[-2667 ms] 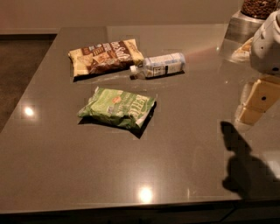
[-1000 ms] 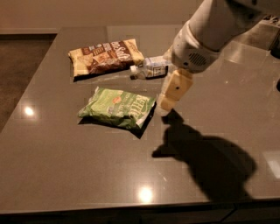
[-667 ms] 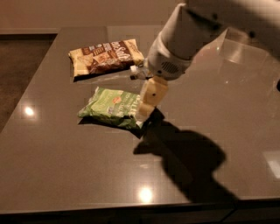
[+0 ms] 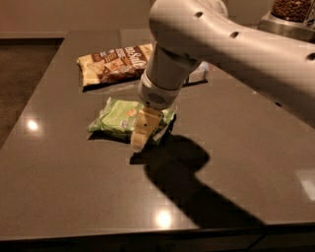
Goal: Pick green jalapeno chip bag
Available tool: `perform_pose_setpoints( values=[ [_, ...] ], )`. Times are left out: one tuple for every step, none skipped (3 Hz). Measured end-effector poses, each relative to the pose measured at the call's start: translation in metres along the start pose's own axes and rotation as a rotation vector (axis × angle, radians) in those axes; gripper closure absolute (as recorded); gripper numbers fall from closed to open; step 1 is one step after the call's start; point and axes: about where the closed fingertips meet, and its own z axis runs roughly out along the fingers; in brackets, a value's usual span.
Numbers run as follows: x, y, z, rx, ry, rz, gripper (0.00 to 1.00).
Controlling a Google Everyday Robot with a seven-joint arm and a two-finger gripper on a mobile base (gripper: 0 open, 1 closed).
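desk: dark grey glossy desk (image 4: 236,162), fills most of the view; two bright light spots reflected, one at left (image 4: 32,125), one near the front edge (image 4: 163,219)
room: dim; dark floor (image 4: 19,74) at left, pale wall (image 4: 74,15) behind the far edge
green bag: green bag (image 4: 115,117) lies flat near desk centre, left of the middle, right end under the pincer
pincer: tan pincer (image 4: 145,130) points down at the right end of the green bag, tip at the bag's front edge; contact not clear
pincer state: cannot tell whether apart or together
arm: white arm (image 4: 221,39) comes in from the upper right and crosses the top of the view
brown bag: brown bag (image 4: 110,63) flat behind the green bag, apart from it
bottle: bottle (image 4: 199,74) on its side right of the brown bag, mostly hidden by the arm
jar: container of brown stuff (image 4: 290,10) at the top right corner, cut off
in the way: arm covers the green bag's right end; big shadow (image 4: 182,172) runs from the pincer to the front edge
change: 0.7 s ago the pincer stood at the same end of the green bag, the arm blocked less and only the bottle's cap end showed; both bags unmoved
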Motion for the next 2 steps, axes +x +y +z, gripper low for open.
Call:
perform_pose_setpoints(
  values=[
    [-0.0032,-0.0074,0.0183,0.008,0.039,0.015,0.17],
    [-0.0022,-0.0131,0.0244,0.007,0.061,0.027,0.41]
  ],
)
